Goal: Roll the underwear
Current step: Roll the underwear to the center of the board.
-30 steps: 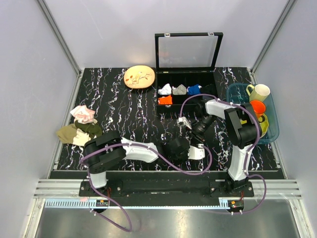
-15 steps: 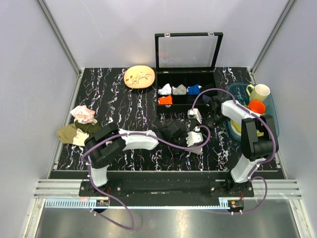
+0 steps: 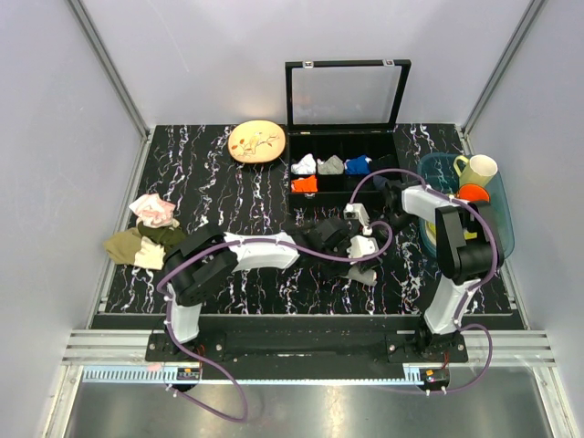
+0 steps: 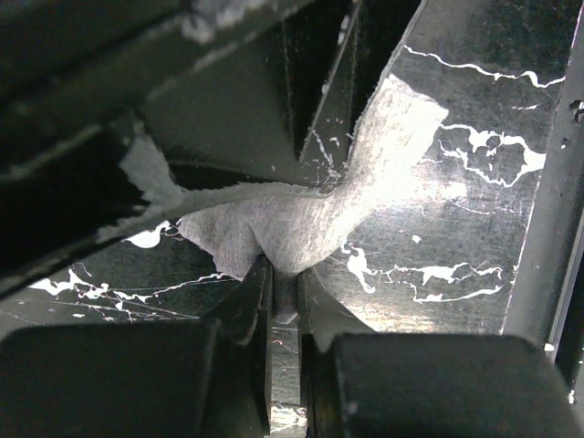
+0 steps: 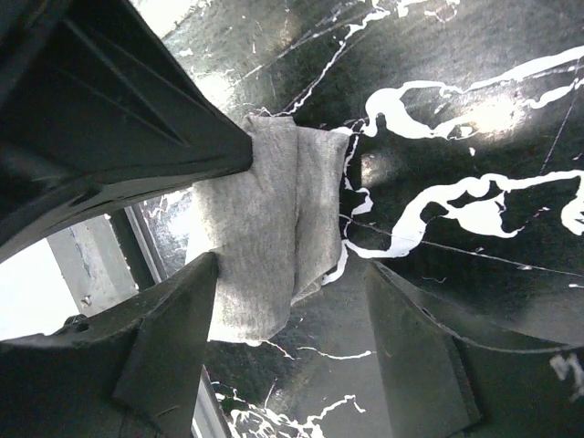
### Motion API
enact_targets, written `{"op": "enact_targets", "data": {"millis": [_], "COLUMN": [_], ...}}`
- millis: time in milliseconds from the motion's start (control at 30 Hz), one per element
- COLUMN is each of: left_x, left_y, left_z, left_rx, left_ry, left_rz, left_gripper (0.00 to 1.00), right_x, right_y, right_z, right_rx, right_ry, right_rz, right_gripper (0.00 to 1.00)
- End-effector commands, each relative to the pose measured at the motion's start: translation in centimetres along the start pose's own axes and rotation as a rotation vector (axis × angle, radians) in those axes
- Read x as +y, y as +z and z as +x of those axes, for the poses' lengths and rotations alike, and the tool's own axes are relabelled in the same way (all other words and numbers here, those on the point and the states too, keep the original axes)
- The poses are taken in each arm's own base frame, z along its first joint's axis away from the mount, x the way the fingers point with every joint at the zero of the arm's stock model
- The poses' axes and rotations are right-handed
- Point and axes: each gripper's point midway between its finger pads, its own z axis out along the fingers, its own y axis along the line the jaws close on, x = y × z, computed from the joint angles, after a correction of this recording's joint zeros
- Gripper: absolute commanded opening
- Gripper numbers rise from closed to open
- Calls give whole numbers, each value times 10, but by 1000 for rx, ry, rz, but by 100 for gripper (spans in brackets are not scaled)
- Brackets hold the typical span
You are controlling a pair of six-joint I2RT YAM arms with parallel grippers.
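Two sets of jaws meet over the underwear, which lies mid-bench, just in front of the box. The left jaws are almost closed, pinching a raised fold of it. The right jaws stand wide, straddling its free end. The cloth looks light, thin and limp, so it would likely sag and unroll if let go. The folded edge seems a better hold than the flat middle. Open bench lies to the left and front. The box and the basket crowd the far and right sides, and the two wrists sit close together.
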Motion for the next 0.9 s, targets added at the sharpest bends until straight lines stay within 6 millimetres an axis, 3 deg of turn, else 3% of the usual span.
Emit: {"op": "enact_targets", "data": {"millis": [0, 533, 867], "left_x": [-25, -22, -19], "left_y": [9, 13, 12], "left_z": [65, 63, 62], "left_rx": [212, 224, 219], "left_ry": [-117, -133, -163], "left_rz": [89, 84, 75], "left_gripper": [0, 0, 0], "right_x": [-5, 6, 6], "right_y": [8, 21, 32], "right_z": [11, 7, 12], "right_rx": [50, 124, 213], "right_ry": [53, 164, 146], "right_rz": [5, -82, -7], "right_gripper": [73, 75, 74]}}
